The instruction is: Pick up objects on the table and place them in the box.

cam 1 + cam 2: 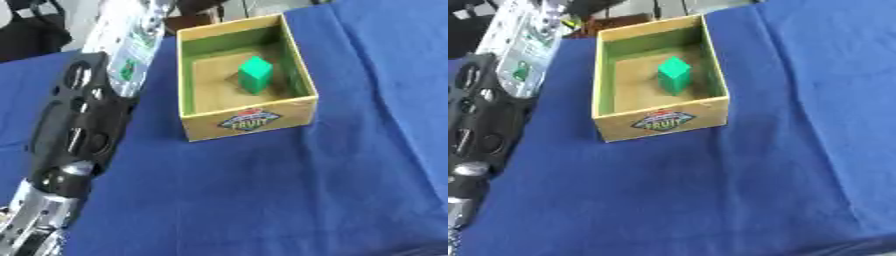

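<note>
We count one box (pixel 248 121) and one green block (pixel 255 75), both over a counter (pixel 289 190) draped in blue cloth. The box is open-topped, yellow-brown outside with green inner walls and a tan floor, and it carries a badge with lettering on its near wall. The green block stands upright on the floor of the box, towards its right half and clear of the near wall. Our left arm comes in from the lower left corner, silver at the bottom and black above, and runs up the left side of the view to our left hand (pixel 83 107). That hand, clear-cased with green marks, rises from the top of the black part, leaning up and to the right, with its upper end near the top edge of the picture. It sits at the arm's far end, just left of the box's left wall, and we cannot tell whether it touches the box. The block lies to the right of the hand, inside the box, apart from it. Our right hand shows in neither view.
</note>
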Controlling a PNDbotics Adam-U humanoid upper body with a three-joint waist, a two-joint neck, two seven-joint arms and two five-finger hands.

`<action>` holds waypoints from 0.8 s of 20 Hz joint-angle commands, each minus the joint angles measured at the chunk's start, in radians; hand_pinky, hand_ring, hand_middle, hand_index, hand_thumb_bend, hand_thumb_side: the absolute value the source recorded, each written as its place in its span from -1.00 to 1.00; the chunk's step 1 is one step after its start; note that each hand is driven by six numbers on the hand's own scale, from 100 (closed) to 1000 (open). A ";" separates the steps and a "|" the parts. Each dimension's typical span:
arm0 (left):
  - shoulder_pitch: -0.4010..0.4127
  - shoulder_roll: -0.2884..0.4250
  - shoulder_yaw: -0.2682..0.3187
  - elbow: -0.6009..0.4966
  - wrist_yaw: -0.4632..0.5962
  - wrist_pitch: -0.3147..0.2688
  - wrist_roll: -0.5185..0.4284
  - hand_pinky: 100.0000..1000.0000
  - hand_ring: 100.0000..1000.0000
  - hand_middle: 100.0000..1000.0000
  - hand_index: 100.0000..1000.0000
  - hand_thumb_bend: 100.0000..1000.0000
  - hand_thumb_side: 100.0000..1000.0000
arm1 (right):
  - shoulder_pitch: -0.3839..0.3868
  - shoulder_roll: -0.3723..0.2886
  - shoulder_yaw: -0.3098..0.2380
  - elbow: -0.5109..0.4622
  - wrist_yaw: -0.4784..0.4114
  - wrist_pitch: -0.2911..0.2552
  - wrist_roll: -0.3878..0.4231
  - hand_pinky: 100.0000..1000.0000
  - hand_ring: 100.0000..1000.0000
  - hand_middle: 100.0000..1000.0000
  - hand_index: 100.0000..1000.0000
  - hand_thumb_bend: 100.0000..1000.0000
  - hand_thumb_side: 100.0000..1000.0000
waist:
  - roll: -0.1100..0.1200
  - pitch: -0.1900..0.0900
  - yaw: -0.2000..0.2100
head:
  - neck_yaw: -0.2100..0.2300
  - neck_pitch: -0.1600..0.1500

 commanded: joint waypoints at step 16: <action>0.332 0.107 0.152 -0.539 0.751 0.069 0.199 -0.40 -0.08 -0.08 0.48 -1.00 0.89 | -0.005 -0.039 -0.034 -0.016 0.011 -0.010 -0.035 0.40 0.48 0.40 0.42 -1.00 0.73 | -0.040 -0.012 0.059 | 0.056 0.042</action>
